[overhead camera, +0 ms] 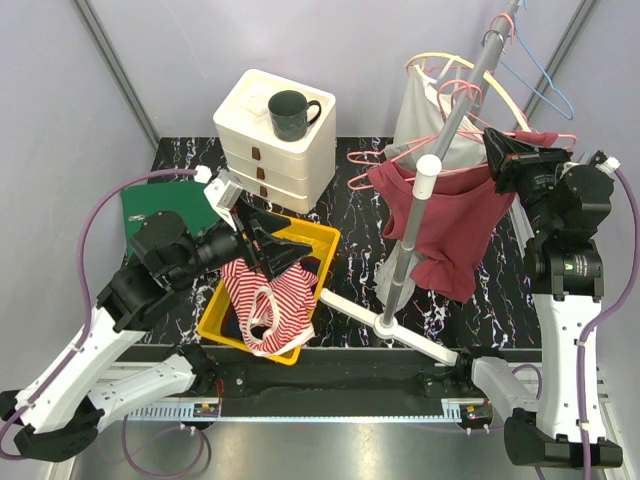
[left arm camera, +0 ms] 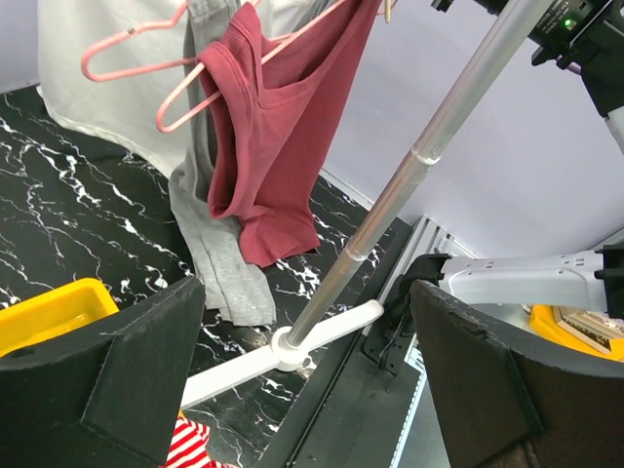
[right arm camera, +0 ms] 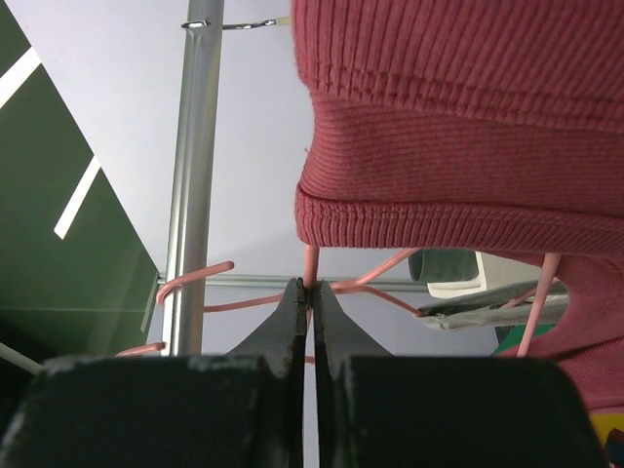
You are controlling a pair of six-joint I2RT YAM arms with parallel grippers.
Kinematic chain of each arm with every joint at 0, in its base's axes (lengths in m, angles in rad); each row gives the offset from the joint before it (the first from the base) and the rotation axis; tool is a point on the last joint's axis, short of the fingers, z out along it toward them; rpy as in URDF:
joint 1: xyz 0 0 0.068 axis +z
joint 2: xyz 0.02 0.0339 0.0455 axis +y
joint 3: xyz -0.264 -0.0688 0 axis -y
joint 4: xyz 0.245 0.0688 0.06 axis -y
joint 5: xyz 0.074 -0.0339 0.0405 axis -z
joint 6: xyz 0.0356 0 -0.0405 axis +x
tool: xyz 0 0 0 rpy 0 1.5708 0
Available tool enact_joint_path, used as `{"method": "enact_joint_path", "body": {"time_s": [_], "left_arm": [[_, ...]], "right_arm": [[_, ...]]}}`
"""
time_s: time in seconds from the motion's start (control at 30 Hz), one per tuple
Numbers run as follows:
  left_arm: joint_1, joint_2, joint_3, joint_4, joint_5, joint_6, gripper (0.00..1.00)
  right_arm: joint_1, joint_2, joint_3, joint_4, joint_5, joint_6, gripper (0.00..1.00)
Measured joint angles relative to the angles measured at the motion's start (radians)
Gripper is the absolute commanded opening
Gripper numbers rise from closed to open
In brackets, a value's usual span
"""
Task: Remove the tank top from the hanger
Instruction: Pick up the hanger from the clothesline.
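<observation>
The maroon tank top (overhead camera: 445,225) hangs on a pink wire hanger (overhead camera: 400,152) on the rack pole (overhead camera: 420,215). My right gripper (overhead camera: 492,150) is at the hanger's right end, beside the top's shoulder. In the right wrist view it (right arm camera: 311,288) is shut on the pink hanger wire (right arm camera: 310,261), just under the tank top's ribbed hem (right arm camera: 468,127). My left gripper (overhead camera: 290,250) is open and empty above the yellow bin (overhead camera: 318,235). In the left wrist view its wide-open jaws (left arm camera: 307,370) face the tank top (left arm camera: 273,127) and hanger (left arm camera: 136,49) from a distance.
A red-and-white striped garment (overhead camera: 265,300) lies in the yellow bin. A grey garment (overhead camera: 430,120) hangs behind the tank top. A white drawer unit (overhead camera: 275,135) with a dark mug (overhead camera: 290,113) stands at the back. The rack's white foot (overhead camera: 385,322) crosses the table. A green board (overhead camera: 160,205) lies left.
</observation>
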Motion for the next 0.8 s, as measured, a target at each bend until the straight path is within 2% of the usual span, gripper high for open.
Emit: {"method": "enact_joint_path", "body": {"time_s": [0.43, 0.8], "left_arm": [[0.0, 0.06, 0.001, 0.043, 0.03, -0.025, 0.9], [0.0, 0.077, 0.001, 0.074, 0.046, -0.042, 0.9]], "right_arm": [[0.0, 0.037, 0.108, -0.015, -0.063, -0.077, 0.0], [0.0, 0.006, 0.027, -0.016, -0.116, -0.121, 0.0]]}}
